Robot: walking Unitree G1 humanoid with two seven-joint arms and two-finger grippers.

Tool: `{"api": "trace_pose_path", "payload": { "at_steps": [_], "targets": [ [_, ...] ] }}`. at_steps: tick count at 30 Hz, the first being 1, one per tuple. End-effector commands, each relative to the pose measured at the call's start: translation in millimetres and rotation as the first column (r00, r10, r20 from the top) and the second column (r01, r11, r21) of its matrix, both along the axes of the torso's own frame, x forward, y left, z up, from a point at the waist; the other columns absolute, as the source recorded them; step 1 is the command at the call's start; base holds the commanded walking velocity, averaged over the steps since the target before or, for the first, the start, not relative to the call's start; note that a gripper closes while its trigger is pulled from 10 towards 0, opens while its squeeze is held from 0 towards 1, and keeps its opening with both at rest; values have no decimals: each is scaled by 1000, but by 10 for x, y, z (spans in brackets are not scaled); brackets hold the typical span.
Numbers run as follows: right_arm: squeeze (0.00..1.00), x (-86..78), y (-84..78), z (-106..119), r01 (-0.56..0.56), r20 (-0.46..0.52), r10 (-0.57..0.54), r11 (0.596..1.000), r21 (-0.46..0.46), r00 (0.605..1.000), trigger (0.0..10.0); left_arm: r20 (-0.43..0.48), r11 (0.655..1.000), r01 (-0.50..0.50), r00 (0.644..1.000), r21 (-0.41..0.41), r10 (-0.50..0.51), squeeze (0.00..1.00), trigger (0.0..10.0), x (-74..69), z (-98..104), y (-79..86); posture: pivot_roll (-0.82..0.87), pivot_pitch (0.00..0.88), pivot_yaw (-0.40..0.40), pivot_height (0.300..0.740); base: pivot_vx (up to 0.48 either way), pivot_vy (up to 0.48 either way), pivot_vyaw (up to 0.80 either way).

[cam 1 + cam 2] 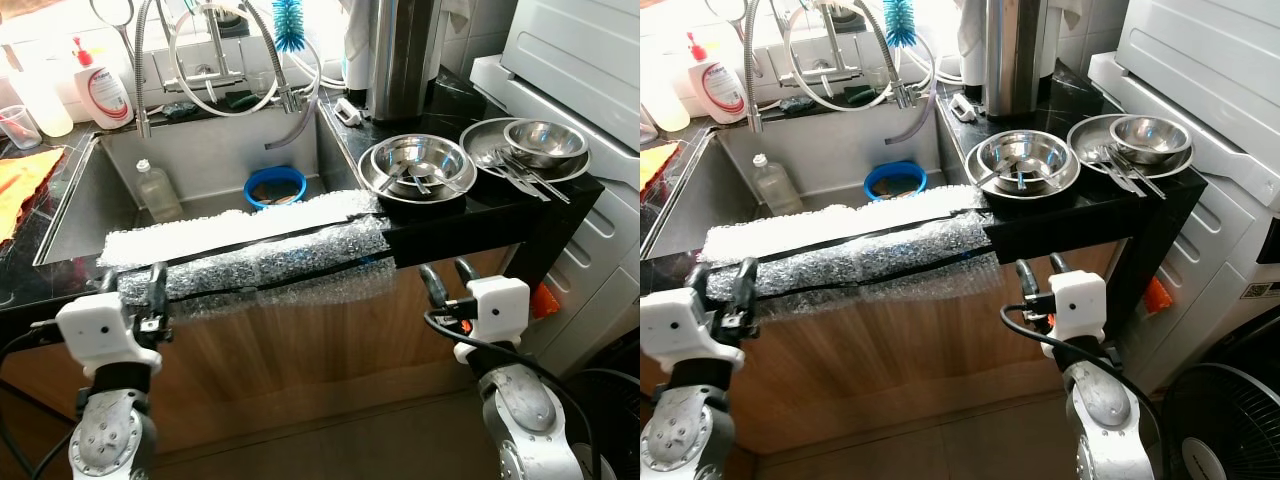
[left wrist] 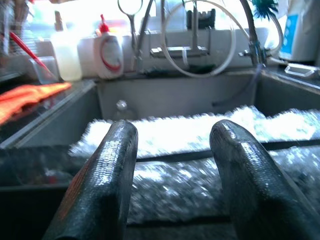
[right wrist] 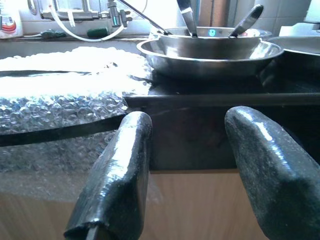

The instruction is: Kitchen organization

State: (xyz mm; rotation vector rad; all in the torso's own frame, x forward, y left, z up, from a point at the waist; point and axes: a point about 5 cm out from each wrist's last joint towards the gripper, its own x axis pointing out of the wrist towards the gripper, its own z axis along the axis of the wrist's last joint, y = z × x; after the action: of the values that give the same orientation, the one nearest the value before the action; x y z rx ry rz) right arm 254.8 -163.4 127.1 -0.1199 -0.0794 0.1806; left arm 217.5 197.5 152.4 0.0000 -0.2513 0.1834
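A: Head views first. Our right gripper (image 1: 447, 276) hangs below the counter edge, fingers parted and holding nothing. Our left gripper (image 1: 152, 290) sits at the bubble wrap (image 1: 270, 262), also parted and empty.

B: Where do we find the task items?

A: The stacked steel bowls (image 1: 418, 166) rest on the black counter (image 1: 480, 215), above and just ahead of the right gripper; the right arm is nearer.

B: Left wrist view?

A: We see bubble wrap running crosswise beyond the fingers (image 2: 102, 185).

B: Right wrist view?

A: The bowls sit overhead; we judge an upward reach is required.
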Motion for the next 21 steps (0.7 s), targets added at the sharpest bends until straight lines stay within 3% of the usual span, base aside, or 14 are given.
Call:
{"api": "trace_pose_path", "payload": {
  "at_steps": [1, 3, 4, 6, 7, 8, 18, 19, 20, 21],
  "targets": [
    [1000, 28, 105, 80, -52, 30, 52, 999, 3, 998, 10000, -2, 1000, 24, 1000, -13, -24, 0, 10000, 43, 18, -43, -152, 0, 82, 740, 0, 0, 0],
    [1000, 41, 128, 96, -61, 36, 61, 998, -1, 998, 10000, -5, 999, 39, 999, -14, -39, 0, 10000, 69, 28, -72, -152, 0, 82, 740, 0, 0, 0],
    [0, 72, 163, 114, -74, 44, 74, 997, -4, 996, 10000, 3, 998, 56, 998, -4, -56, 0, 10000, 112, 55, -110, -151, 0, 82, 740, 0, 0, 0],
    [0, 95, 199, 125, -87, 50, 88, 996, -5, 995, 10000, 12, 997, 73, 997, 3, -73, 0, 10000, 146, 81, -142, -150, 0, 82, 740, 0, 0, 0],
    [0, 107, 228, 131, -99, 54, 99, 995, -2, 994, 10000, 18, 996, 87, 996, 5, -87, 796, 10000, 159, 96, -164, -150, 0, 84, 740, 0, 0, 0],
    [0, 112, 241, 138, -105, 57, 104, 995, -1, 993, 10000, 20, 996, 95, 995, 5, -95, 1000, 10000, 165, 104, -176, -150, 0, 84, 740, 0, 0, 0],
    [0, 206, 333, 171, -134, 76, 134, 991, -8, 988, 10000, 26, 989, 144, 989, 9, -145, 1000, 10000, 224, 132, -229, -150, 0, 101, 740, 0, 0, 0],
    [94, 231, 356, 192, -145, 86, 145, 989, -8, 986, 10000, 24, 989, 151, 988, 9, -151, 1000, 10000, 239, 126, -242, -152, 0, 105, 740, 0, 0, 0],
    [94, 231, 356, 192, -145, 86, 145, 989, -8, 986, 10000, 24, 989, 151, 988, 9, -151, 1000, 10000, 239, 126, -242, -152, 0, 105, 740, 0, 0, 0],
    [1000, 244, 368, 206, -151, 92, 151, 988, 1, 984, 10000, 20, 988, 157, 987, 7, -157, 1000, 10000, 244, 108, -256, -152, 0, 105, 740, 0, 0, 0]
  ]
}}
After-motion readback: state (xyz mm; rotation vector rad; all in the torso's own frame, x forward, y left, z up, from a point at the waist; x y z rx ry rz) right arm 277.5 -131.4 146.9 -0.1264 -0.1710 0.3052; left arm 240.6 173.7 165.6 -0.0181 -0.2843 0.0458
